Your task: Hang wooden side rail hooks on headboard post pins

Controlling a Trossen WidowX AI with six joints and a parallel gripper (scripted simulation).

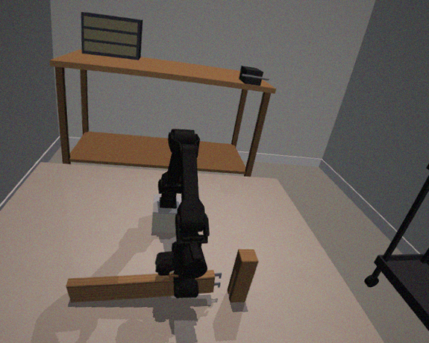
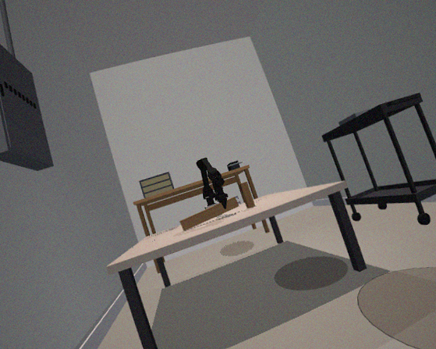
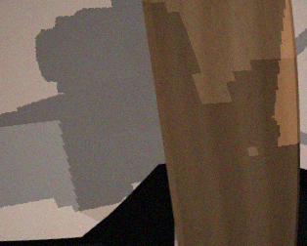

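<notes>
One rail (image 1: 121, 288) (image 2: 206, 216) (image 3: 225, 122) lies over the desk (image 1: 258, 215) (image 2: 304, 198) (image 3: 24, 29), hook end slightly raised, gripped near that end by the one hand (image 1: 186, 290) (image 2: 224, 207) (image 3: 201, 168). Two hooks (image 1: 218, 275) (image 2: 238, 199) point at the single upright post (image 1: 247, 276) (image 2: 247, 195) — a narrow open gap between. Beyond the post, bare desk runs on to its side edge — ample room there.

A wooden workbench (image 1: 159, 67) (image 2: 190, 186) with a lower shelf stands at the far side, near a pale wall (image 1: 203, 26) (image 2: 187, 115). A slatted panel (image 1: 111, 35) (image 2: 156, 185) sits on its left end, a small dark box (image 1: 250, 76) (image 2: 233, 166) on its right. To the right is a black wheeled cart (image 1: 402, 219) (image 2: 398, 155); a grey cabinet (image 2: 20, 104) hangs at left. The light is dim, casting shadows across the beige floor (image 2: 328, 241).
</notes>
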